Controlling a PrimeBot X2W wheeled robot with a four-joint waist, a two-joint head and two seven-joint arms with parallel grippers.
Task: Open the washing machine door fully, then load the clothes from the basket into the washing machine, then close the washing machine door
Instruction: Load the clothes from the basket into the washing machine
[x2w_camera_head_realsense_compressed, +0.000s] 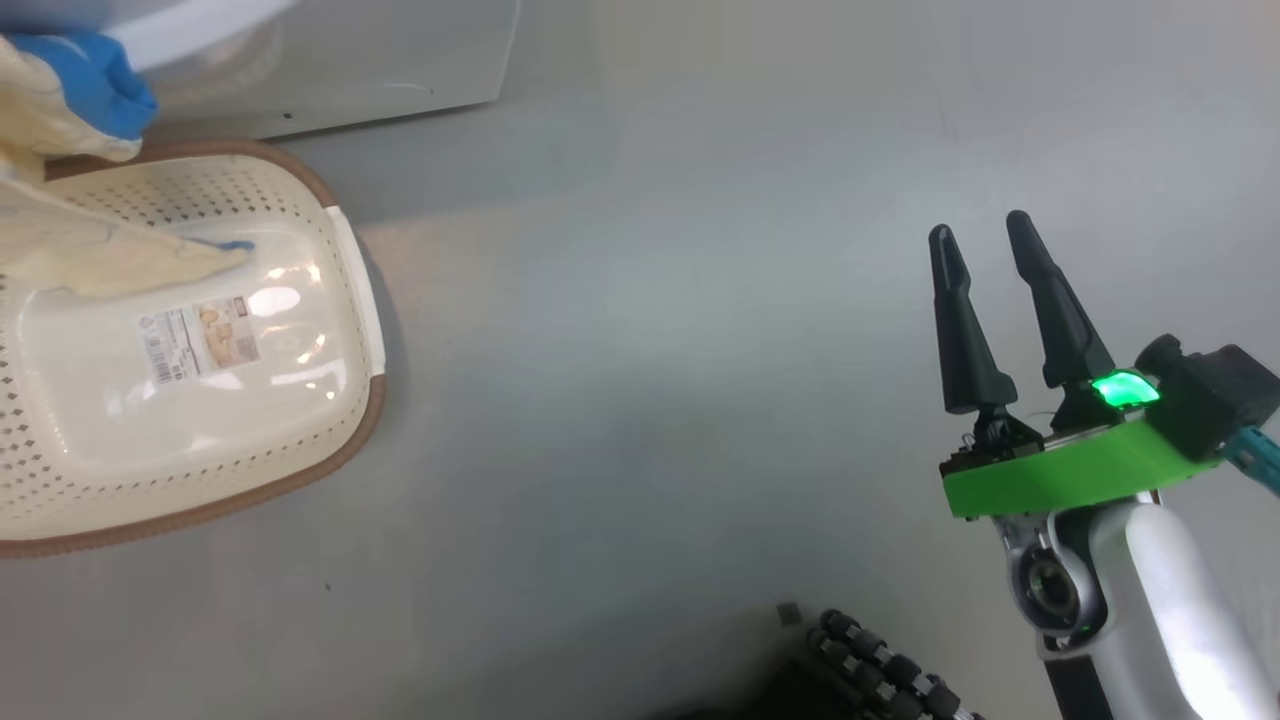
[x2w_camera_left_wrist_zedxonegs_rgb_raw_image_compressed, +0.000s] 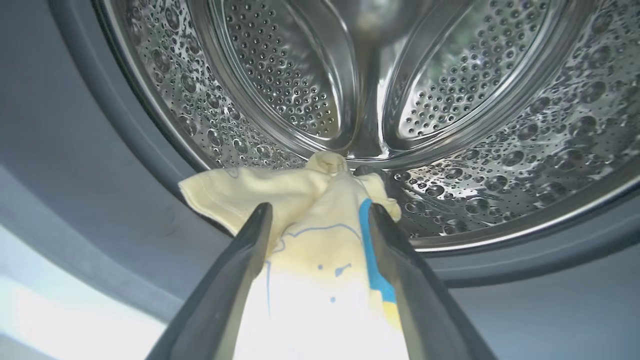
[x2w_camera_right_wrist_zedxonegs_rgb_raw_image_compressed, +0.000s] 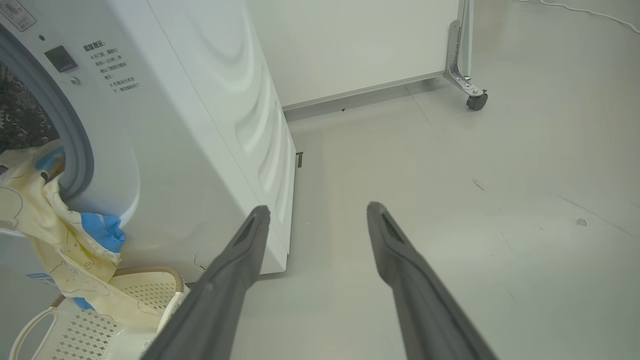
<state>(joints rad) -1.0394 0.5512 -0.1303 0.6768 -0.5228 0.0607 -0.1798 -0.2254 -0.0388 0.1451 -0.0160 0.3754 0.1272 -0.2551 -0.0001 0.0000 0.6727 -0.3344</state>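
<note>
Clothes (x2w_camera_left_wrist_zedxonegs_rgb_raw_image_compressed: 310, 235), soft and yellow with thin blue drawings and a blue band, lie between the two dark fingers of the left hand (x2w_camera_left_wrist_zedxonegs_rgb_raw_image_compressed: 317, 212). Those fingers stand wide apart, one on each side of the cloth. They do not look pressed onto it, so the hand looks open. The top of the cloth is bunched up at the front edge of the shiny steel drum (x2w_camera_left_wrist_zedxonegs_rgb_raw_image_compressed: 280, 75), which is full of little holes. A grey rubber ring (x2w_camera_left_wrist_zedxonegs_rgb_raw_image_compressed: 90, 165) runs round the drum.

In the right wrist view, the clothes hang out of the round mouth of the washing machine (x2w_camera_right_wrist_zedxonegs_rgb_raw_image_compressed: 200, 125) and go down its white front. The bottom end of the cloth drops into the basket (x2w_camera_head_realsense_compressed: 345, 450), which sits on the floor (x2w_camera_head_realsense_compressed: 650, 400) right in front of the machine. In the head view, a flap of cloth lies over the far left part of the basket. A label (x2w_camera_head_realsense_compressed: 200, 345) shows on the basket floor beside it. The basket is cream with small holes in its sides and a brown rim.

The right hand (x2w_camera_head_realsense_compressed: 980, 228) is well away from the basket, over the floor. Its two fingers are spread wide and hold nothing. Past it, in the right wrist view, a white panel (x2w_camera_right_wrist_zedxonegs_rgb_raw_image_compressed: 350, 45) stands on a small wheel (x2w_camera_right_wrist_zedxonegs_rgb_raw_image_compressed: 476, 101).
</note>
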